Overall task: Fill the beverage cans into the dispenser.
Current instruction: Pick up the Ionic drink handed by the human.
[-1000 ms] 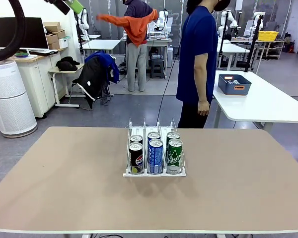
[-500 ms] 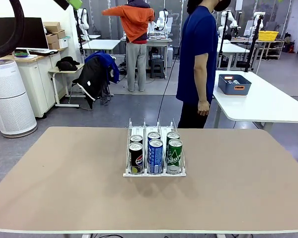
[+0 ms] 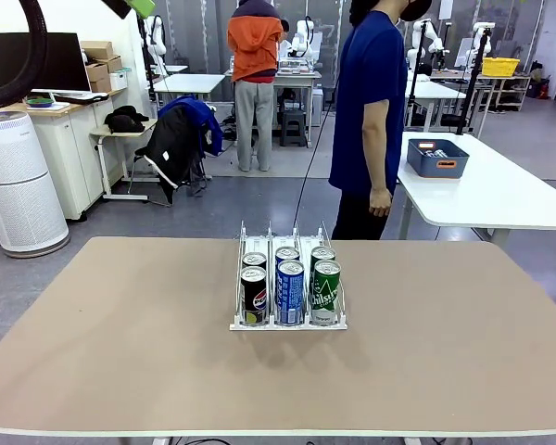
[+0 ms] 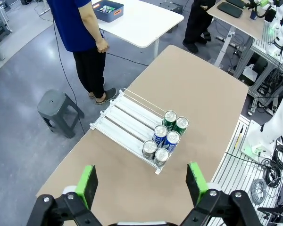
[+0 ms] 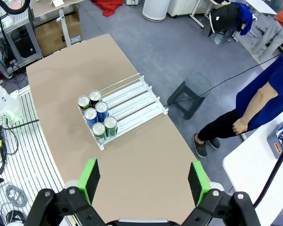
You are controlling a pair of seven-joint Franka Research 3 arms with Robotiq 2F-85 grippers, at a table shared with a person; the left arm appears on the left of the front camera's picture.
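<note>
The dispenser (image 3: pixel 287 323) stands in the middle of the tan table. It holds several beverage cans at its near end: two black (image 3: pixel 254 295) in the left lane, two blue (image 3: pixel 290 292) in the middle, two green (image 3: pixel 326 290) in the right. High above the table my left gripper (image 4: pixel 141 184) hangs open and holds nothing, looking down on the dispenser (image 4: pixel 125 121) and cans (image 4: pixel 166 138). My right gripper (image 5: pixel 144 181) is also open and holds nothing, high over the dispenser (image 5: pixel 132 104) and cans (image 5: pixel 97 117).
A person in a blue shirt (image 3: pixel 366 102) stands at the table's far edge, hands down. Behind to the right, a white table carries a blue-grey tub (image 3: pixel 437 158). A grey stool (image 4: pixel 59 113) stands beside the person. Bare tabletop (image 3: pixel 111 324) surrounds the dispenser.
The green-padded finger at the front view's top left has risen slightly. A person far back lowered their arms. Cans and dispenser have not moved.
</note>
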